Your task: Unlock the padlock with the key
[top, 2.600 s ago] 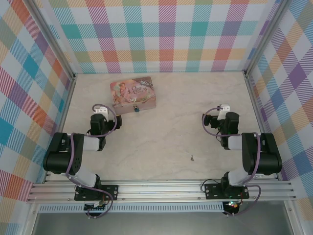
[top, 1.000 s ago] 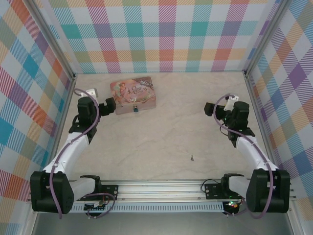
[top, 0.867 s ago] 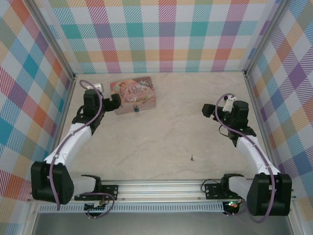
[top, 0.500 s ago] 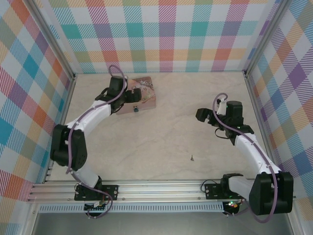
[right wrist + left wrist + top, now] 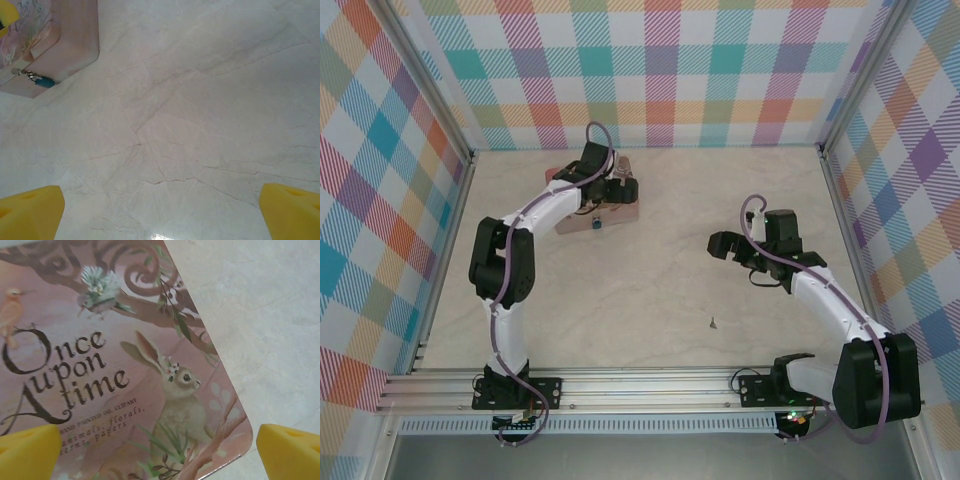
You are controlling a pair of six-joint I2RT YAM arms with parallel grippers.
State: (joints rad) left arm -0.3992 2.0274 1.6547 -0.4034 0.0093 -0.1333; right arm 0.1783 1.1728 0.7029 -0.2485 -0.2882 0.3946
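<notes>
The tiny blue-teal padlock hangs on the front side of a pink picture tin at the back left. In the right wrist view the padlock shows with its metal shackle at the tin's clasp. The small key lies alone on the table, front of centre. My left gripper hovers open over the tin's lid, one yellow fingertip at each side. My right gripper is open above bare table right of centre, well behind the key, with nothing between its fingertips.
The marble-look table is walled by checked panels on three sides. An aluminium rail with both arm bases runs along the near edge. The left arm stretches across the back left of the table.
The left arm has swung right, from beside the tin to over its lid. The right gripper has drifted left toward the table's middle. Padlock and key have not moved.
</notes>
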